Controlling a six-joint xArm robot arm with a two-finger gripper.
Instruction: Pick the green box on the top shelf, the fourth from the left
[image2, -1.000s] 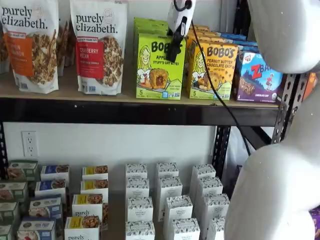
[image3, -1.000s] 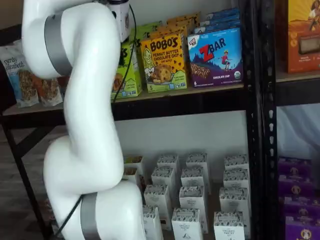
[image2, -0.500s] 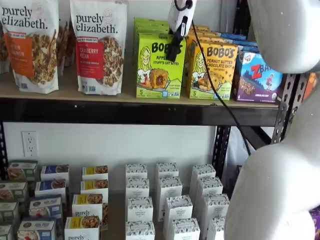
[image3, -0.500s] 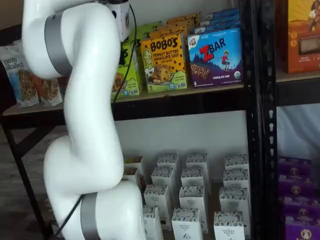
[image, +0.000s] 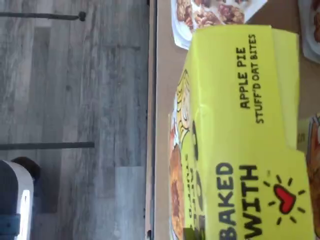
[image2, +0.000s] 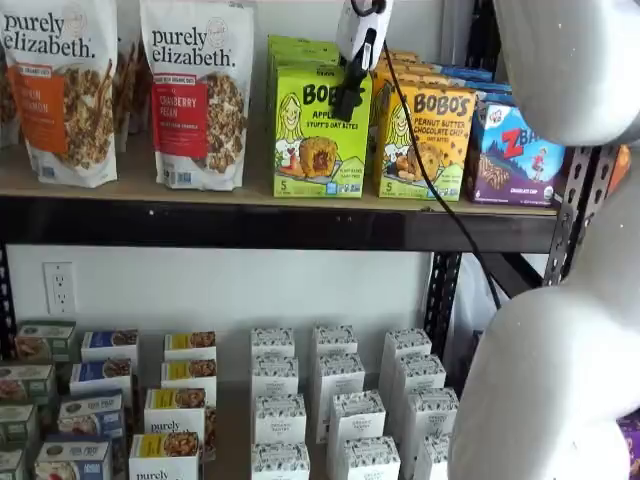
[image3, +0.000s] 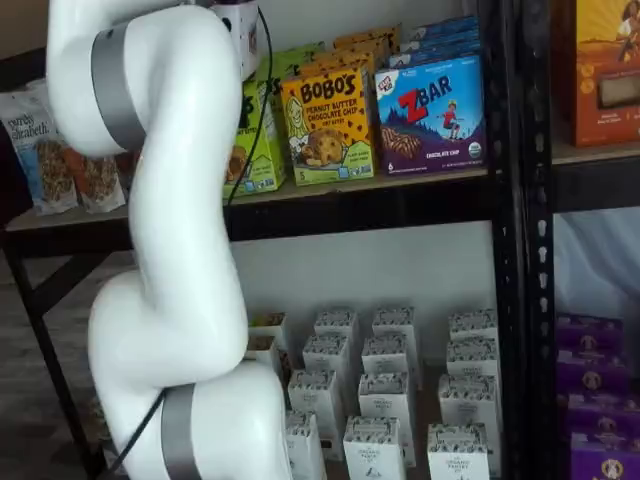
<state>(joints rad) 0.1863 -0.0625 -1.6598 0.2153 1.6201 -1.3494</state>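
Jaws of gripper (image2: 347, 100) clenched on green box (image2: 320, 135), upright at front of top shelf (image2: 250, 222) beside orange box (image2: 428, 140); likely light, thin-walled carton, best pinched across upper edges.

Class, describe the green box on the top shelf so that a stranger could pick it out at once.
Find the top shelf, the wooden board with a black front beam. Right of the granola bags stands the green box, with the gripper at its top. Its lime colour and "Apple Pie" label set it apart from the orange box beside it.
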